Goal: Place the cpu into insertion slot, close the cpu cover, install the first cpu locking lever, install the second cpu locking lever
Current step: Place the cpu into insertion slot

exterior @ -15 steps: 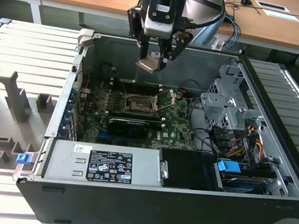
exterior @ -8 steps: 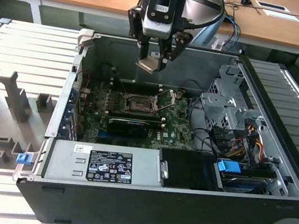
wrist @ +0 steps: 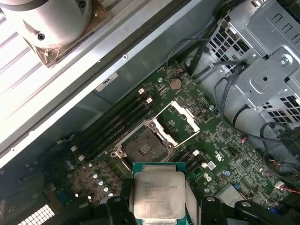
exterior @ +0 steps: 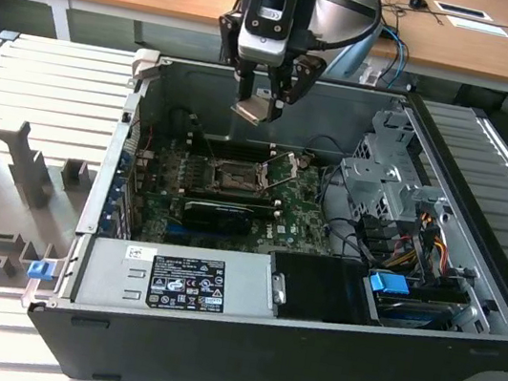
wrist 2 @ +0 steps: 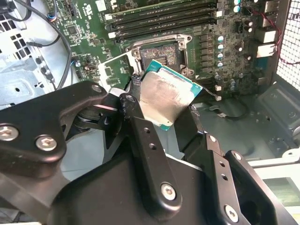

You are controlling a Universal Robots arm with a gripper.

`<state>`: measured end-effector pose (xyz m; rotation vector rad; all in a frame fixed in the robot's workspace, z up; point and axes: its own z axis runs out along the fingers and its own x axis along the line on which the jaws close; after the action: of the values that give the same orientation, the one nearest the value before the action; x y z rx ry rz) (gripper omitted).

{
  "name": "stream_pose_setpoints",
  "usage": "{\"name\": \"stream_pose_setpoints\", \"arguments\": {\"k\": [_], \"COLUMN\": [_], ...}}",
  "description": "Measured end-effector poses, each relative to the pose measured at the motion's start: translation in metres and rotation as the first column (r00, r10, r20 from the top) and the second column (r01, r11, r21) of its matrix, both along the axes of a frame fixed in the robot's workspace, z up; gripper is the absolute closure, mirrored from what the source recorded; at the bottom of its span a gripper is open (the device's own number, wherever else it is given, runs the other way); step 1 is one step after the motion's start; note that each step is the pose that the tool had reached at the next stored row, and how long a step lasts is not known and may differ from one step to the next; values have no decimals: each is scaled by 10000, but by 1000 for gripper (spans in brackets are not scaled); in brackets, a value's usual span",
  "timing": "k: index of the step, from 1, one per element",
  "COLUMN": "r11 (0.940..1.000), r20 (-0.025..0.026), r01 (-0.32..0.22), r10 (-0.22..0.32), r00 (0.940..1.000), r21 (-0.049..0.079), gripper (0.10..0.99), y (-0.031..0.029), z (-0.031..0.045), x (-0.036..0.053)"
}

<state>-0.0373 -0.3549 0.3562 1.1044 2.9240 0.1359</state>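
I am doing the first step. My hand [exterior: 262,103] is gripping the cpu [wrist: 157,194] by two opposite edges and holding it tilted in the air above the open case, well apart from the insertion slot [wrist: 145,143]. The cpu cover [wrist: 182,123] is standing swung open beside the bare slot. As I judge it, placing is calling for a levelled chip squared to the socket. I am counting one cpu, one slot and one cover.

gripper [exterior: 264,103]: black | cpu [wrist: 156,194] in its grip: pale silver-grey face, green rim | slot [wrist: 143,143] under the tool: silver frame, dark centre | cover [wrist: 180,123] beside slot: bare silver | board [wrist: 225,140]: green | case [exterior: 305,353] around: black | table [exterior: 39,79]: grey, ribbed | clip [exterior: 389,283] well off from tool: blue
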Motion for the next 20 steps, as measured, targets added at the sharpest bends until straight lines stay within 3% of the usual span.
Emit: {"name": "stream_pose_setpoints", "arguments": {"k": [14,20], "r11": [9945,9862], "r20": [0,0], "r01": [1048,1656], "r10": [-1048,-1656], "r00": [9945,9862], "r21": [-7,-7], "gripper": [557,557], "y": [0,0], "z": [-2,-2], "x": [0,0]}}
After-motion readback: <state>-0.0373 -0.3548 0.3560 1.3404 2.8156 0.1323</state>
